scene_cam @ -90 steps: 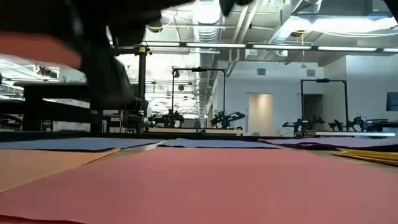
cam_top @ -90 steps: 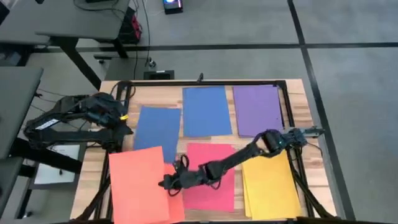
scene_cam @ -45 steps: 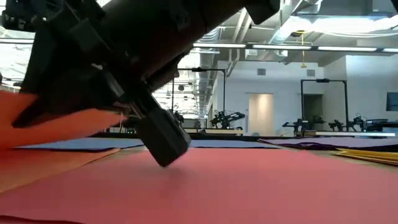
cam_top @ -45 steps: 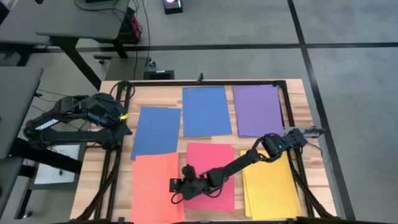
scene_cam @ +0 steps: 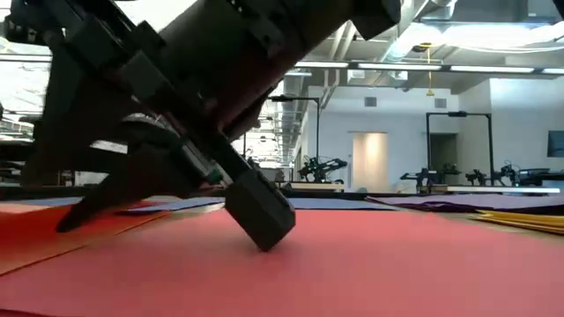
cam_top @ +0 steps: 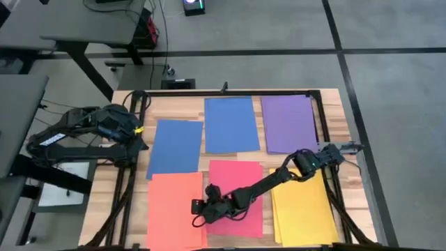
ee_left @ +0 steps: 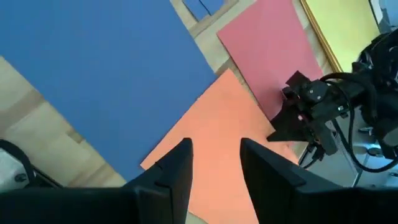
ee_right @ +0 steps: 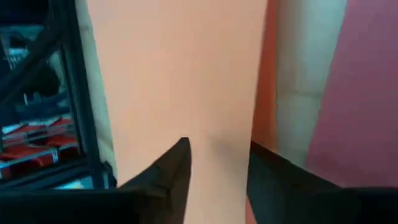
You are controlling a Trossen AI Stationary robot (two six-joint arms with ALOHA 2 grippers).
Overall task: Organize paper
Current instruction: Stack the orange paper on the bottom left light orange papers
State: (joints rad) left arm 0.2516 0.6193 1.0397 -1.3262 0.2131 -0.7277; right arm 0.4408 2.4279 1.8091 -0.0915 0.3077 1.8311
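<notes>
Salmon-orange paper [cam_top: 175, 209] lies flat beneath the right end effector [cam_top: 198, 207], its fingers parted, released.

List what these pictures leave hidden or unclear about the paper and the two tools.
- Salmon-orange sheet: its near end is cut off by the high view's bottom edge.
- Yellow sheets: the right arm crosses them in the high view; how many are stacked cannot be told.
- Right tool: open at the salmon-orange sheet, not pinching it.
- Left tool: open, raised beside the left blue sheet.
</notes>
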